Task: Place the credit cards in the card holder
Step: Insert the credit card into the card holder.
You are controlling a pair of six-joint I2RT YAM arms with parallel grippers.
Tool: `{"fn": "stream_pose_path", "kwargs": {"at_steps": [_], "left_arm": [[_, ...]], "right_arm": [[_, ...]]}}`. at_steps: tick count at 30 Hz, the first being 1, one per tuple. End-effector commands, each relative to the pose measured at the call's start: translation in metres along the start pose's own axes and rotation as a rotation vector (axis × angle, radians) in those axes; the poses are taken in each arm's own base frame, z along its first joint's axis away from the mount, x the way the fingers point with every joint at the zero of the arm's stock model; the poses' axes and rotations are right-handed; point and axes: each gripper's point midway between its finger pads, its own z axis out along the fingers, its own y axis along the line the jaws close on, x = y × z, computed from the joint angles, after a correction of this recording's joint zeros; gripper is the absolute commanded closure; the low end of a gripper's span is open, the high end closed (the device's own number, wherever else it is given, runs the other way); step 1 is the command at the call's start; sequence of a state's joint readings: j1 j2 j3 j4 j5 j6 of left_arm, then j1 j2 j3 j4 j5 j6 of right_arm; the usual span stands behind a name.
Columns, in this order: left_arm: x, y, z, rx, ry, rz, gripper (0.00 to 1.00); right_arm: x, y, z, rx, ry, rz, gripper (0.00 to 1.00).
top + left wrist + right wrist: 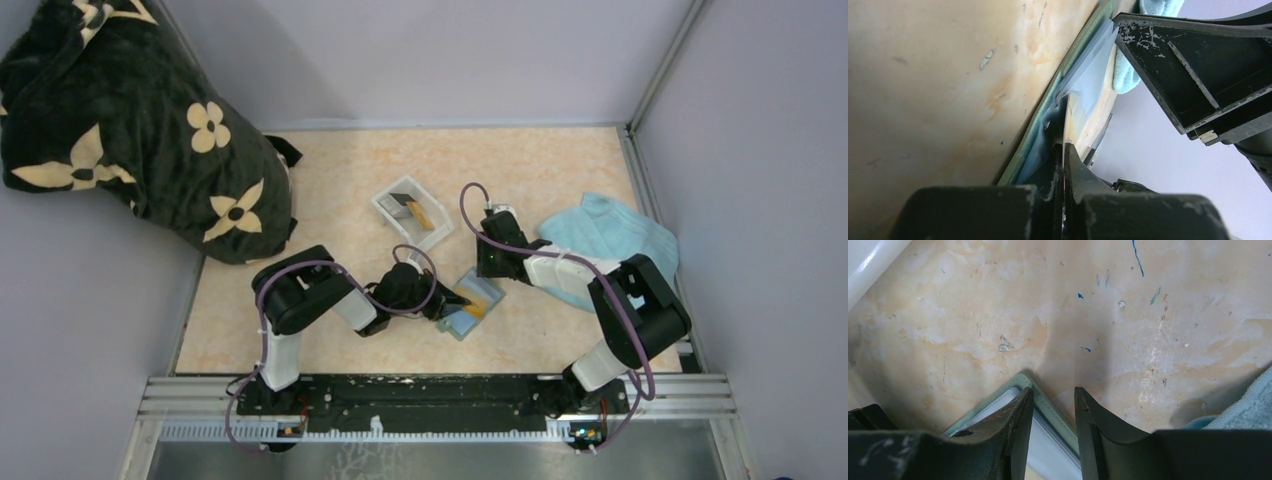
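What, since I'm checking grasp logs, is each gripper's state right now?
Left gripper: shut, pinching a thin sheet seen edge-on; card or pocket flap cannot be told.
Right gripper: open, empty, over the card holder corner.

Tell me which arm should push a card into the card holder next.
Left. The left gripper is shut on what looks like a thin card, seen edge-on, right at the pale blue slots of the card holder. The right gripper stands part open over the holder's far corner, holding nothing; it suits steadying.
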State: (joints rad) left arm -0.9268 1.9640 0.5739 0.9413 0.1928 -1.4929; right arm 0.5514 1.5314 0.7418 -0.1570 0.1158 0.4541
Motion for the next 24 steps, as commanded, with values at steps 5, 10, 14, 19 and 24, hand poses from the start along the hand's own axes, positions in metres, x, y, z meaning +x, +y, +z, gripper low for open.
{"fn": "stream_pose_path", "kwargs": {"at_steps": [5, 10, 14, 19, 24], "left_arm": [[0.015, 0.055, -0.003, -0.157, 0.066, -0.095, 1.0], [0.019, 0.057, -0.008, -0.165, 0.081, -0.114, 1.0], [0.022, 0.061, -0.009, -0.18, 0.098, -0.119, 1.0], [0.026, 0.066, -0.009, -0.194, 0.13, -0.139, 1.0], [0.028, 0.068, -0.017, -0.2, 0.129, -0.165, 1.0]], "right_arm": [[0.066, -0.016, 0.009, 0.036, 0.239, -0.012, 0.63], [0.067, -0.016, 0.01, 0.038, 0.243, -0.016, 0.63], [0.067, -0.016, 0.011, 0.037, 0.246, -0.018, 0.63], [0.069, -0.016, 0.011, 0.036, 0.249, -0.019, 0.63], [0.07, -0.016, 0.011, 0.035, 0.25, -0.018, 0.63]]}}
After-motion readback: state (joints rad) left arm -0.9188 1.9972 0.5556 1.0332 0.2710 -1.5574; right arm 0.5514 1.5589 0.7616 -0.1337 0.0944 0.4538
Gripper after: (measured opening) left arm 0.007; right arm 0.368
